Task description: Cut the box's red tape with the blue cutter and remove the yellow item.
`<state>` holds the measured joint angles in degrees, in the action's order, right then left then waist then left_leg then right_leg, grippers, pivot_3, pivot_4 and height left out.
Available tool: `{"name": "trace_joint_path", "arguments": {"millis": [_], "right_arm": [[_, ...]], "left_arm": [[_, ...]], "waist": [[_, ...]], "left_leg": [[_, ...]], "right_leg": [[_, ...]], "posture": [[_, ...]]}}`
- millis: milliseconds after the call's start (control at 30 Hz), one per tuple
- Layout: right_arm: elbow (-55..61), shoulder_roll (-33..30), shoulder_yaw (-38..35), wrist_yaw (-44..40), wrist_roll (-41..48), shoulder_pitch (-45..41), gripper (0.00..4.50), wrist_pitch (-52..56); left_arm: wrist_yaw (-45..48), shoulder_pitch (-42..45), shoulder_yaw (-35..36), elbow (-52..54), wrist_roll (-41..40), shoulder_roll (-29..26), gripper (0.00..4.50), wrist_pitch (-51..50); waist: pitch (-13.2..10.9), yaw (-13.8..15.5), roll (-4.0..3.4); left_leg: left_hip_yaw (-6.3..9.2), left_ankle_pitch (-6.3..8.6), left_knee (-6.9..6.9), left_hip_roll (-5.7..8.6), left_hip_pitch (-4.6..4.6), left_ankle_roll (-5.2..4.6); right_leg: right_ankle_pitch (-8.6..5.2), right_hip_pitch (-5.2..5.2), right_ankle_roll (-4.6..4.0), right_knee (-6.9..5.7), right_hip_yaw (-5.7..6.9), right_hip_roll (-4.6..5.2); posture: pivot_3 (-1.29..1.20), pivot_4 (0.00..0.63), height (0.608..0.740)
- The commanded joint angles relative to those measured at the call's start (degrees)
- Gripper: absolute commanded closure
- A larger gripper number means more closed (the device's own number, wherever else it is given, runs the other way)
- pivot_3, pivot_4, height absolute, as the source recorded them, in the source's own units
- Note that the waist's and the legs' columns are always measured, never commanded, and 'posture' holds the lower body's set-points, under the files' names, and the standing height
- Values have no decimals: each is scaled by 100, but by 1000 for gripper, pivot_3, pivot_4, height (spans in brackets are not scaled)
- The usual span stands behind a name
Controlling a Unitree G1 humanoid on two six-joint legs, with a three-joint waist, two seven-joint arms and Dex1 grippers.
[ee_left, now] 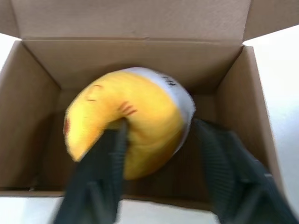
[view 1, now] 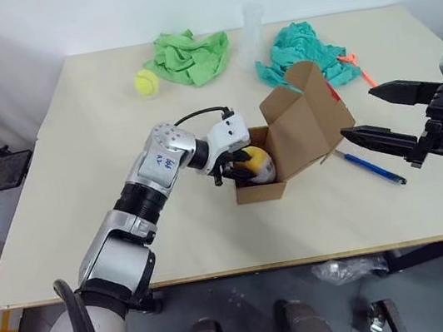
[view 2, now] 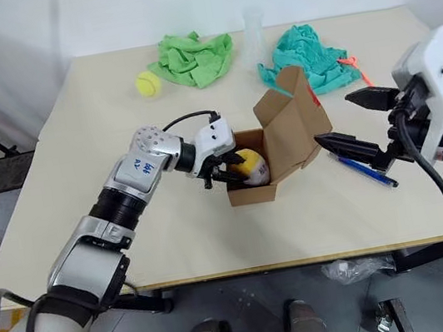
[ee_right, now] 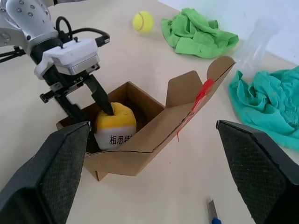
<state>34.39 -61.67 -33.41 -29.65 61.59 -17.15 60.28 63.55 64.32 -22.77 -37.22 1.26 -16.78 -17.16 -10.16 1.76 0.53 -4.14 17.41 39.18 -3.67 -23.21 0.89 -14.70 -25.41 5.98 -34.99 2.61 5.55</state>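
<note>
yellow item [view 1: 256, 163]: inside opened box [view 1: 300, 132], left gripper [ee_right: 96, 105] fingers closing around it, right gripper [view 1: 374, 118] released at 3 o'clock beside blue cutter [view 1: 373, 167]; risk, light box lifting along if item snags the wall.

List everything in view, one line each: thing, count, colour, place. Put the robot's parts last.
table: one, pale beige, under everything.
box: one, brown cardboard, flaps open, table centre.
red tape: one, red, on the raised flap's edge.
yellow item: one, yellow with white end, inside the box.
blue cutter: one, blue, flat on the table right of the box.
tennis ball: one, yellow-green, far left.
green cloth: one, crumpled, beside the ball.
teal cloth: one, crumpled, behind the box.
orange strip: one, thin, by the teal cloth.
clear container: one, transparent, between the cloths.
left gripper: black, in the box, around the yellow item.
right gripper: black, open, right of the box.
</note>
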Motion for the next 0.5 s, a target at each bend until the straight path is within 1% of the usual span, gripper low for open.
{"name": "trace_joint_path", "arguments": {"millis": [33,133,500], "right_arm": [[201,-80,-368,107,137,49,0,-8],[219,-111,-430,142,196,98,0,-12],[212,-226,-523,103,260,218,0,-72]], "left_arm": [[54,140,56,-114,81,84,3658,199],[84,152,114,-138,91,94,4468,259],[429,355,785,525,-450,-83,4468,-296]], "waist": [[0,-1,0],[0,-10,0],[-1,-14,1]], "left_leg": [[0,0,0,0,0,0],[0,0,0,0,0,0],[1,0,0,0,0,0]], "right_leg": [[0,0,0,0,0,0],[0,0,0,-1,0,0],[0,0,0,-2,0,0]], "posture": [[0,150,740],[0,150,740],[0,150,740]]}}
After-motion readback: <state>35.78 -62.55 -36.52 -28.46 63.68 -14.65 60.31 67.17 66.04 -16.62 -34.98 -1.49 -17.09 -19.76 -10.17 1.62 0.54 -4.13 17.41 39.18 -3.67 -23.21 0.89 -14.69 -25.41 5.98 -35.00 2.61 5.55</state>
